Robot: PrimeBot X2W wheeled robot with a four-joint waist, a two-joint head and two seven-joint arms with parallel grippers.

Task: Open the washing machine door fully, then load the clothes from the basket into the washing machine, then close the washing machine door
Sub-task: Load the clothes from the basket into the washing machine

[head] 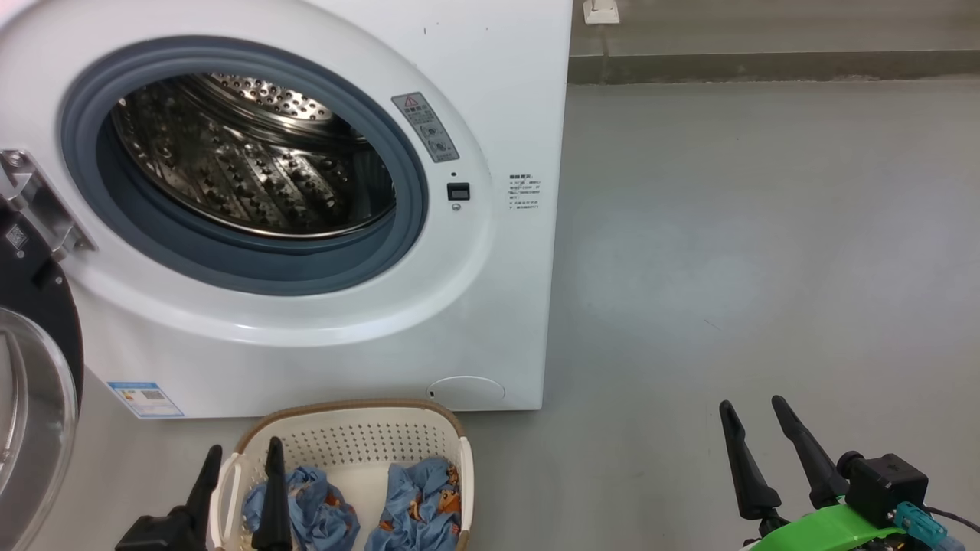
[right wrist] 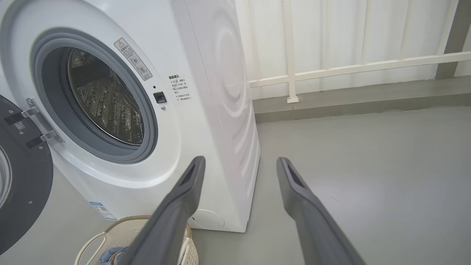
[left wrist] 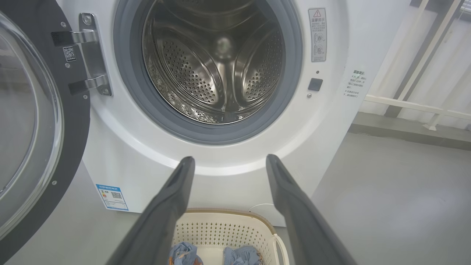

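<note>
Hovering with both claws spread wide and gripping nothing in front of the open washing machine (head: pixel 505 92).

The washing machine door (head: pixel 53 314) stands open at the robot's left on its steel hinge (head: pixel 38 203), black frame and glass bowl facing the camera, and the perforated drum (head: pixel 253 161) shows inside the grey-blue seal (head: pixel 84 153). The basket (head: pixel 344 405) sits on the grey floor (head: pixel 766 229) just in front of the machine, below the opening and near the blue label sticker (head: pixel 145 399). The clothes (head: pixel 417 509) lie inside it as two bundles side by side. The left gripper (head: pixel 243 448) is at the basket's left end, one finger outside the white handle and the other in front of the left bundle; whether it touches the fabric cannot be told. The right gripper (head: pixel 752 403) is well apart to the right, above bare floor.
</note>
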